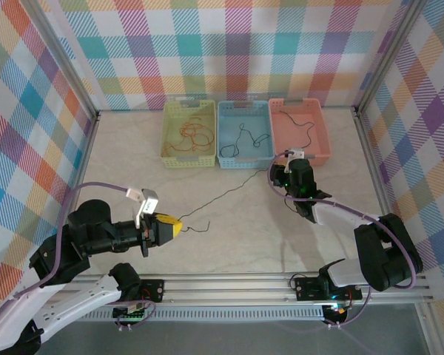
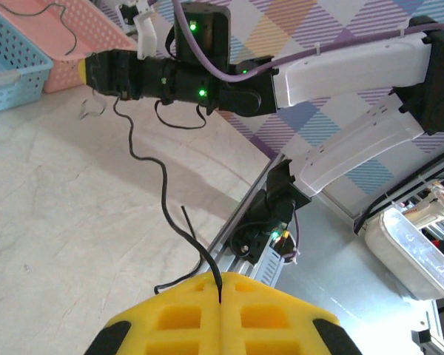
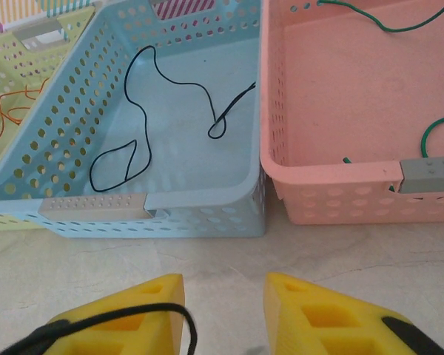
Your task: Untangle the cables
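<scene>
Since your left fingers are clamped on the black cable while the right fingers sit spread, you'd probably carry it to the blue basket next.

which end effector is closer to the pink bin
Right. The right end effector is open, just in front of the pink bin at its near wall. The left end effector is far off to the near left, shut on the black cable.
</scene>
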Tool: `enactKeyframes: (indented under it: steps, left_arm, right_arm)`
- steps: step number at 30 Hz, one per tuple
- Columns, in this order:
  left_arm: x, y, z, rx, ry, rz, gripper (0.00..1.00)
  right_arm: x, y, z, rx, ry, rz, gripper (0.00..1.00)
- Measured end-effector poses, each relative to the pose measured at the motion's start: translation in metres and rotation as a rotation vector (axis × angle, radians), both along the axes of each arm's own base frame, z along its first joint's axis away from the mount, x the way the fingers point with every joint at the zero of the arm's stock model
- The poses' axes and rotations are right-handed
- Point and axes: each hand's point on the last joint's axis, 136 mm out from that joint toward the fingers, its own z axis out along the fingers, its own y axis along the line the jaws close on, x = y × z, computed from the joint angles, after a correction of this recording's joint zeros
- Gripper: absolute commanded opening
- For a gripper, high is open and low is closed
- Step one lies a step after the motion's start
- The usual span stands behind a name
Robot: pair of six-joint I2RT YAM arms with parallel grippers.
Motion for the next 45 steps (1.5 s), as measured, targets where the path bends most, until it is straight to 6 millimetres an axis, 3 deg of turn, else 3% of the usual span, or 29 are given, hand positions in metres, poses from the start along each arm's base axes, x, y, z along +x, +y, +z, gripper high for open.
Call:
enactKeyframes:
  steps: [18,27,32,36,40,42,45]
  left_arm:
    - [-0.033,0.039,0.012,-0.097,-0.053,0.011,0.00]
    - [-0.029,0.034,-0.001,-0.076,-0.023,0.017,0.00]
    - [-0.012,0.018,-0.016,-0.029,0.014,0.027,0.00]
    - [0.007,-0.001,-0.033,0.035,0.063,0.038,0.00]
    - [0.029,-0.020,-0.045,0.094,0.088,0.063,0.00]
    - [0.038,-0.026,-0.045,0.118,0.087,0.069,0.00]
    - [0.051,-0.037,-0.026,0.120,0.064,0.080,0.00]
  right_arm:
    - [-0.001,-0.009,-0.007,0.030,0.029,-0.027,0.34]
    - [-0.003,-0.008,-0.004,0.044,0.028,-0.022,0.27]
    - [-0.006,-0.004,-0.003,0.059,0.030,0.006,0.31]
    - [-0.013,0.011,0.007,0.107,0.005,0.095,0.41]
    - [-0.029,0.042,0.035,0.210,-0.092,0.285,0.54]
    - [-0.039,0.061,0.053,0.250,-0.156,0.399,0.58]
    - [-0.063,0.094,0.074,0.278,-0.235,0.582,0.62]
